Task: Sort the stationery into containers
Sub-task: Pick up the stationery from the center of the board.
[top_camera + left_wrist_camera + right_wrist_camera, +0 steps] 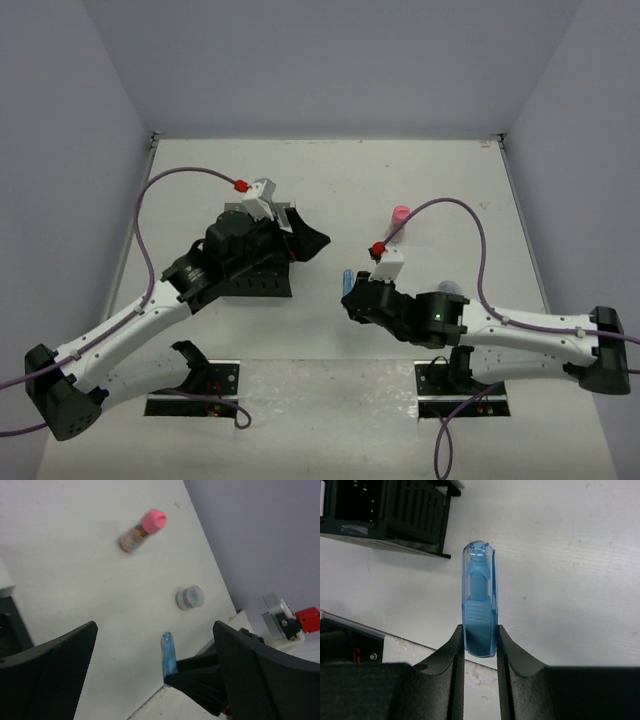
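Observation:
My right gripper (349, 288) is shut on the blue capsule-shaped piece (479, 600), which sticks out past the fingertips above the table. The capsule also shows in the left wrist view (168, 656) and from above (347, 274). My left gripper (306, 238) is open and empty, over the right side of the black organiser (262, 286); its jaws stand wide apart in the left wrist view (155, 680). The pink-capped bottle (400, 215) stands on the table, also in the left wrist view (142, 530). The round blue-grey tub (189, 597) sits near my right arm. No pens show.
The organiser's black slatted wall (395, 510) is at the top left of the right wrist view, left of the capsule. The left arm covers most of the organiser from above. White walls close the table at the back and sides.

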You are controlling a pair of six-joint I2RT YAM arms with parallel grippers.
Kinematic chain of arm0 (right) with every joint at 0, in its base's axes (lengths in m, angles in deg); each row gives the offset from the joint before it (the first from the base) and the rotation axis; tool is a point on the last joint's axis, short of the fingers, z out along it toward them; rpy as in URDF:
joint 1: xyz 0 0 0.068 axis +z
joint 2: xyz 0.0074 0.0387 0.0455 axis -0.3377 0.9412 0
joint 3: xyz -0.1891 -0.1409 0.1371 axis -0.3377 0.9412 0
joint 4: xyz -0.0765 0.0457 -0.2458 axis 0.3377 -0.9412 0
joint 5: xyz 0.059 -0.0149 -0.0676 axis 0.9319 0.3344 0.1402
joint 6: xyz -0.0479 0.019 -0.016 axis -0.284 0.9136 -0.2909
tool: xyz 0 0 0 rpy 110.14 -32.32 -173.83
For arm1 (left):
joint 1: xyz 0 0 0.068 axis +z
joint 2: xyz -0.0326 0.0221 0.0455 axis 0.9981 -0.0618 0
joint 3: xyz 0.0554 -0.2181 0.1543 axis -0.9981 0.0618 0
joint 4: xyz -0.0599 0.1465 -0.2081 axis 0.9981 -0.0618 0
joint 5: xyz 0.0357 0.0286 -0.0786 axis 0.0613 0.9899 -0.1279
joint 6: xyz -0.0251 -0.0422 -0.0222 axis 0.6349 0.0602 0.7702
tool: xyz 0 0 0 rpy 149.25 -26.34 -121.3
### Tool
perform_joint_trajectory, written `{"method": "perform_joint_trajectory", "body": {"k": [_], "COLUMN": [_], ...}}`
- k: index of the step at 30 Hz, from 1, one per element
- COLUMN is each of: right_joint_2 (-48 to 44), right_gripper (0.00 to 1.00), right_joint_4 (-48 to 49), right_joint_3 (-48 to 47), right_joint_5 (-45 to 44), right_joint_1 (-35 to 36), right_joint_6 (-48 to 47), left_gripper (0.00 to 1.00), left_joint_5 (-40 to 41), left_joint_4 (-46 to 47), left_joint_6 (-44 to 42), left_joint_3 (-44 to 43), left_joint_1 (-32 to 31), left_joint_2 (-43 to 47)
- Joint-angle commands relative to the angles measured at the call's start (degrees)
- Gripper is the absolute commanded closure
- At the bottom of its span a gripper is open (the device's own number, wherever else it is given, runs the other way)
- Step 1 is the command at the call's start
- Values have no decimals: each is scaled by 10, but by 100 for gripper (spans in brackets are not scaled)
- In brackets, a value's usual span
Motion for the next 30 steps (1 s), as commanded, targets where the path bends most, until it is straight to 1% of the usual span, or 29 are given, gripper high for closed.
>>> {"method": "perform_joint_trajectory", "body": {"k": [1, 5, 9, 13, 15, 17, 18, 20, 21, 23, 24, 26, 27, 28, 29, 30], "right_joint_2": [-101, -167, -203, -212, -209, -206, -203, -199, -198, -198, -201, -210, -221, -238, -261, -274], "right_gripper": [100, 100, 100, 100, 100, 100, 100, 100, 100, 98, 88, 41, 22, 4, 1, 1], "right_joint_4": [68, 90, 90, 85, 82, 82, 82, 79, 75, 67, 66, 58, 60, 64, 57, 46], "right_joint_3": [39, 45, 42, 31, 25, 19, 15, 9, 6, 3, 5, 12, 22, 37, 51, 59], "right_joint_5": [-42, -25, -28, -36, -41, -44, -48, -57, -64, -70, -70, -70, -65, -56, -52, -55], "right_joint_1": [3, 4, 4, 4, 4, 3, 3, 4, 4, 3, 3, 4, 4, 4, 4, 4], "right_joint_6": [-131, -171, -189, -194, -195, -198, -199, -198, -194, -187, -184, -164, -162, -164, -159, -143], "left_gripper": [2, 10, 16, 31, 45, 56, 65, 89, 100, 100, 100, 100, 100, 100, 100, 100], "left_joint_5": [-57, -109, -120, -120, -120, -126, -132, -145, -152, -146, -131, -72, 2, 96, 161, 271], "left_joint_4": [120, 207, 233, 248, 255, 258, 264, 282, 292, 284, 272, 223, 164, 89, 52, 4], "left_joint_6": [40, 57, 61, 65, 65, 67, 69, 77, 81, 80, 70, 51, 33, 5, -23, -42], "left_joint_3": [-4, 10, 7, 4, 0, -7, -8, -6, -3, -2, -7, -22, -41, -68, -96, -112], "left_joint_1": [-61, -92, -122, -146, -158, -165, -168, -170, -170, -170, -170, -167, -166, -164, -160, -157], "left_joint_2": [-33, -72, -106, -134, -147, -161, -167, -175, -175, -173, -166, -156, -151, -144, -136, -133]}}
